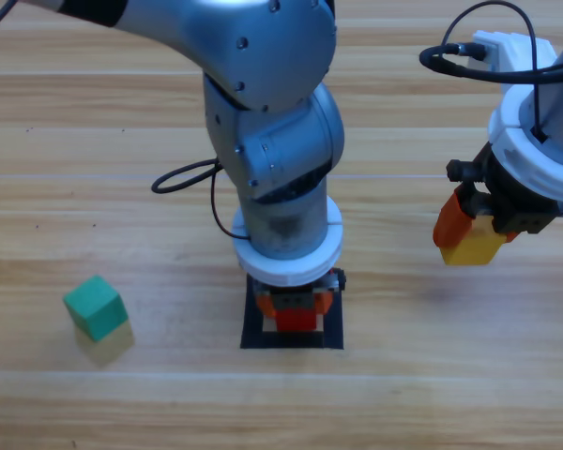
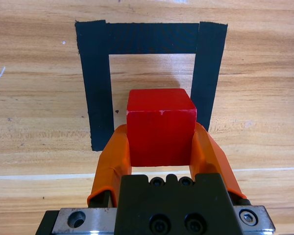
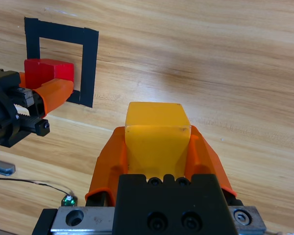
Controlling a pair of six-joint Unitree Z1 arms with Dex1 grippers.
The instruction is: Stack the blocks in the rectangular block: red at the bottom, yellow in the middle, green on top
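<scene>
Left gripper [image 2: 161, 147] clamps the red cube [image 2: 160, 127] by opposite flat faces over the tape square [image 2: 100, 88]; right gripper [image 3: 157, 147] likewise grips the yellow cube [image 3: 157, 132]. Both cubes look rigid and light.

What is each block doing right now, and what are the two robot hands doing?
red block: gripped by the left hand, at the tape square.
yellow block: gripped by the right hand, off to the right of the square.
green block: lying loose on the table, far left, nothing touching it.
tape square: flat on the table.
left hand: shut on the red block.
right hand: shut on the yellow block.
</scene>
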